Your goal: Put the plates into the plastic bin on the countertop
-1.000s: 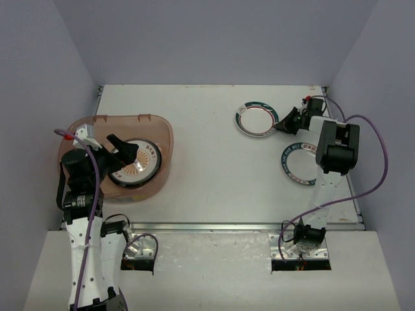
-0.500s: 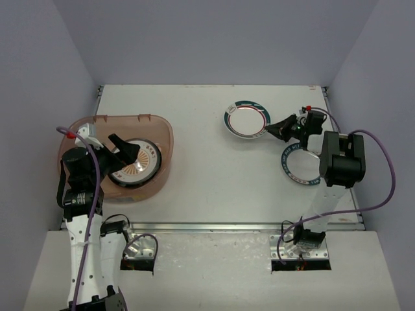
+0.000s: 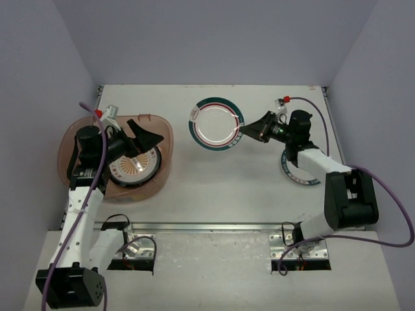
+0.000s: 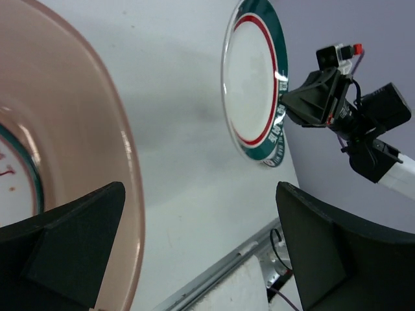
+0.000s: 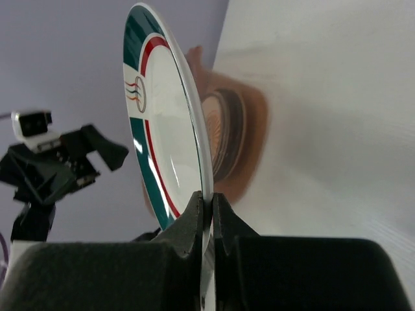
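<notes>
My right gripper (image 3: 244,131) is shut on the rim of a white plate with a teal-and-red rim (image 3: 214,123) and holds it in the air above the middle of the countertop (image 3: 214,181). The wrist view shows its jaws (image 5: 206,206) clamped on that plate's edge (image 5: 162,123). It also shows in the left wrist view (image 4: 255,87). The pinkish plastic bin (image 3: 159,123) stands at the left with a stack of plates, an orange sunburst one (image 3: 133,167) on top. My left gripper (image 3: 139,136) is open and empty above the bin's right side. Another teal-rimmed plate (image 3: 295,173) lies at the right, partly under the right arm.
Pale lavender walls enclose the countertop on three sides. A metal strip (image 3: 214,227) runs along its front edge, with the arm bases just below it. The bin's rim (image 4: 133,168) curves through the left wrist view.
My right gripper has lifted the teal-and-red plate off the table and carried it left toward the bin. My left gripper has risen and shifted right over the bin's edge.
</notes>
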